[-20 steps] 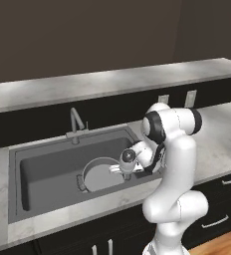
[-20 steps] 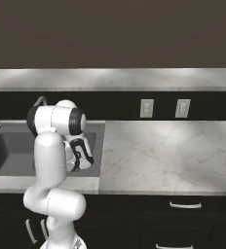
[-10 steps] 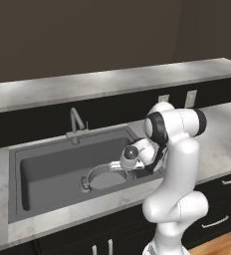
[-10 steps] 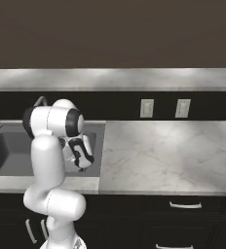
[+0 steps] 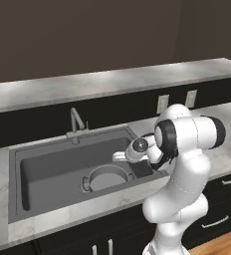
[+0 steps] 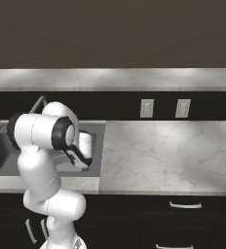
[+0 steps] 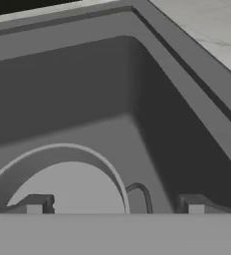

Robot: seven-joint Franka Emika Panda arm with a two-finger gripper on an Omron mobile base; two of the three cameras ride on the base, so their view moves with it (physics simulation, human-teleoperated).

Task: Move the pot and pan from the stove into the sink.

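Starting at the left of the left base view, the marble counter (image 5: 0, 169) frames the sink (image 5: 48, 167), a large dark grey basin with a slim curved faucet (image 5: 75, 124) standing on its back rim. A wide round grey pot (image 5: 107, 177) with straight walls sits flat on the basin floor, towards the sink's right end, a loop handle on its left side and another on its right. Just right of and above the pot hangs the gripper (image 5: 118, 156), carried out over the sink's right end by the bent white arm (image 5: 187, 149), and it is not touching the pot. In the hand view the two dark fingertips (image 7: 35, 204) stand wide apart with nothing clamped between them; the pot's bright rim (image 7: 82, 154) curves below and between them, and the sink's right wall (image 7: 187, 129) climbs to the counter at the upper right. In the right base view the arm reaches down into the sink's right end (image 6: 96, 146), beside a bare counter stretch (image 6: 168, 155) with two wall outlets (image 6: 146, 108) behind it.
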